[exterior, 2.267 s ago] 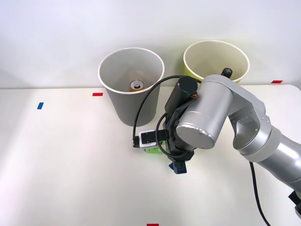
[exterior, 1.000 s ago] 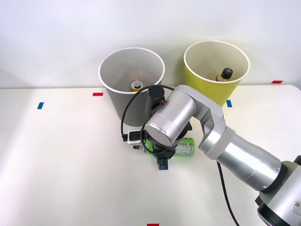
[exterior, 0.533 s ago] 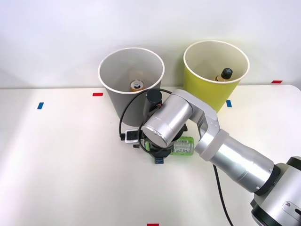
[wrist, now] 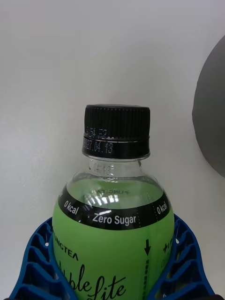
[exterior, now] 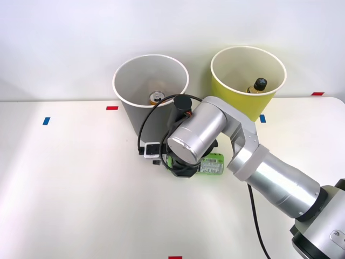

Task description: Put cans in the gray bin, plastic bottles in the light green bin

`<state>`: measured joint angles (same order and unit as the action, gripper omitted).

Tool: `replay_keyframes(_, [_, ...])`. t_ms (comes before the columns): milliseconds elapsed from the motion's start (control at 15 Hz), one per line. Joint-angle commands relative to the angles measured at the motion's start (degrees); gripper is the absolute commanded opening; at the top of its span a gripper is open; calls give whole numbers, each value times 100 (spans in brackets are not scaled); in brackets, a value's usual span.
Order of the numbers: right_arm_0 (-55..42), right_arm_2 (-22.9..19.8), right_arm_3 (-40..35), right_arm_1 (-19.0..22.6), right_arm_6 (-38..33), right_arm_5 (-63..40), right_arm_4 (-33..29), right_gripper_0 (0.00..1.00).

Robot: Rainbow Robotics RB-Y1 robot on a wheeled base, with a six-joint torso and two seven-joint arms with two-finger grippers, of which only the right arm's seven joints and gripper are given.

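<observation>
White table point(exterior: 81, 189), pale wall behind, red and blue tape marks along the far edge. Right gripper point(wrist: 112, 262) low over the table, blue ribbed fingers point(wrist: 35, 262) closed against both sides of the green bottle point(wrist: 112, 243). Bottle lies on its side on the table between them, black cap point(wrist: 117, 131) pointing away from the wrist. In the front view its label end point(exterior: 212, 164) and black cap poke out past the silver arm; the gripper itself is hidden under the wrist. Gray bin point(exterior: 150, 97) just beyond the gripper, orange can point(exterior: 156, 97) inside. Light green bin point(exterior: 247, 81) farther off beside it, amber bottle point(exterior: 257, 86) inside.
</observation>
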<state>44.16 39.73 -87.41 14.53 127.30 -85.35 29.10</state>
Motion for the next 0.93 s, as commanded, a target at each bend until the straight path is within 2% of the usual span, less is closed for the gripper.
replay_keyframes(67, [-241, -370, -1024, 349, -619, -447, 597, 0])
replay_keyframes(200, [-452, -581, -1604, 630, -962, -447, 1080, 0])
replay_keyframes(400, [-680, -809, -2114, 762, -1498, -78, 1405, 0])
replay_keyframes(733, [-1339, -818, -2439, 929, -1718, 2233, 1520, 0])
replay_keyframes(933, [-1638, -994, -2500, 956, -1823, 3473, 1783, 0])
